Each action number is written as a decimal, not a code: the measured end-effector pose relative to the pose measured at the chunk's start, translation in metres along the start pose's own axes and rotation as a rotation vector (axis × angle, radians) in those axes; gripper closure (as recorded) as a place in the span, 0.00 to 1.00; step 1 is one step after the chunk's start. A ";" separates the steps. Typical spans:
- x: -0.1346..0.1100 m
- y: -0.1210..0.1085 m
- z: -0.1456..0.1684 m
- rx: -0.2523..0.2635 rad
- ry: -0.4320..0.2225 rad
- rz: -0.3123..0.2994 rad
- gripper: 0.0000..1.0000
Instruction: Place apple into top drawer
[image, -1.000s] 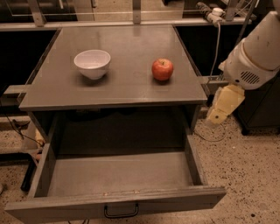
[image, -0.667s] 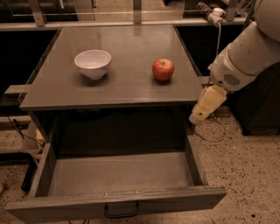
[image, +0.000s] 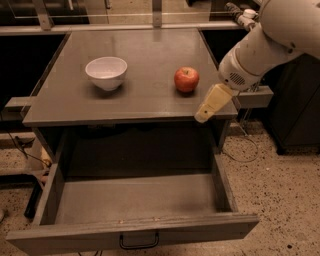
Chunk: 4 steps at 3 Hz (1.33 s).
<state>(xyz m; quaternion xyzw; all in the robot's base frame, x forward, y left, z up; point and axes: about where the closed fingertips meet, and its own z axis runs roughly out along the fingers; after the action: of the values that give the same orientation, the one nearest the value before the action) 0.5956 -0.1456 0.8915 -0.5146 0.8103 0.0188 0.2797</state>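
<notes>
Just right of the apple (image: 186, 79) hover the jaws, apart from it, spread unclear.

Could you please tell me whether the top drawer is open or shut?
Open: the top drawer is pulled out, inside showing. The gripper hangs at the tabletop edge near the apple.

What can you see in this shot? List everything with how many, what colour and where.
apple: one, red, on the tabletop right of centre
bowl: one, white, upright on the tabletop, left of the apple and apart from it
tabletop: one, grey, flat, above the drawer
top drawer: one, grey, pulled open below the tabletop
pull handle: one, dark, centre of the drawer's front panel
floor: speckled beige, around the cabinet
arm: one, white, reaching in from the upper right
end effector: one, pale yellow, at the tabletop's front right edge, right of and below the apple, not touching it
</notes>
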 end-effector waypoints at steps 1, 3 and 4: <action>-0.024 -0.014 0.025 -0.015 -0.039 -0.003 0.00; -0.064 -0.031 0.071 -0.055 -0.081 -0.039 0.00; -0.076 -0.041 0.084 -0.059 -0.084 -0.061 0.00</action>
<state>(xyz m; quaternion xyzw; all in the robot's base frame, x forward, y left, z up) 0.6904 -0.0752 0.8673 -0.5458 0.7809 0.0555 0.2987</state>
